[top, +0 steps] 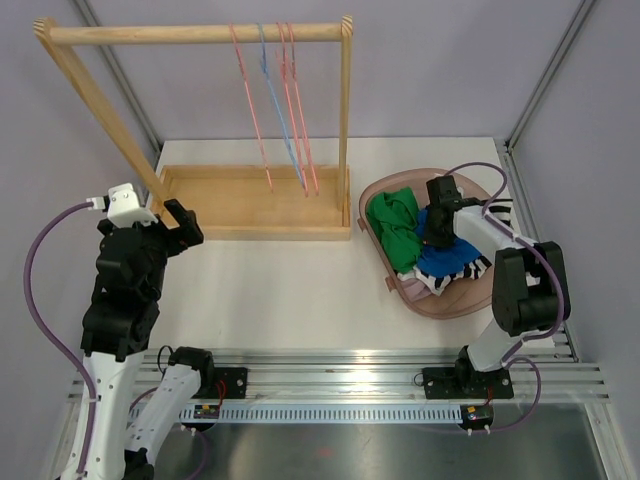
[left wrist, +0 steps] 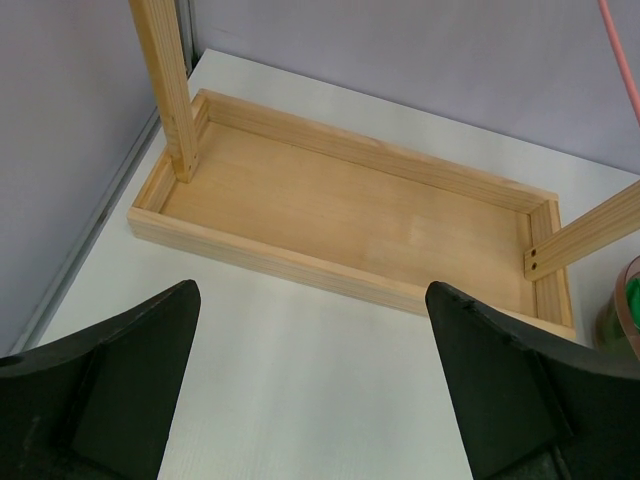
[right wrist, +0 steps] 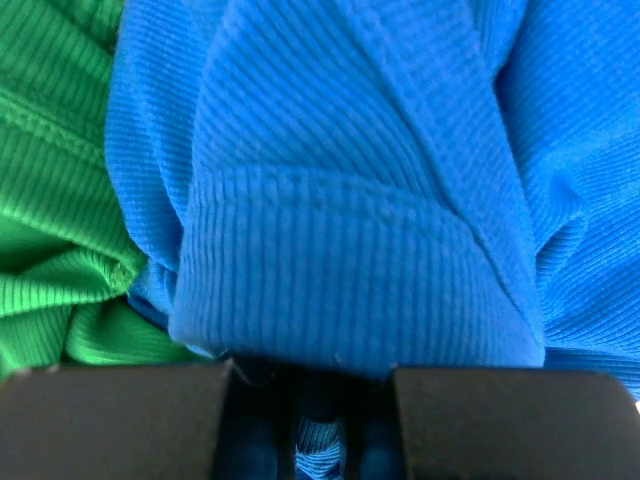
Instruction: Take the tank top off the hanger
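Note:
A blue ribbed tank top (right wrist: 350, 200) lies in the pink basket (top: 440, 305) at the right, beside a green garment (top: 395, 225). My right gripper (top: 437, 240) reaches down into the basket. In the right wrist view its jaws (right wrist: 318, 400) stand close together, with a fold of the blue cloth pinched between them. Several thin pink and blue hangers (top: 270, 95) hang bare on the wooden rail (top: 200, 33). My left gripper (top: 185, 225) hovers wide open over the table (left wrist: 312, 290), just in front of the rack's base tray (left wrist: 340, 210), and holds nothing.
The wooden rack's posts (top: 100, 110) rise from the middle of the tray's short ends. A black-and-white striped garment (top: 452, 275) lies under the blue one in the basket. A metal frame post (top: 545, 75) stands at the back right, and the walls are close on both sides.

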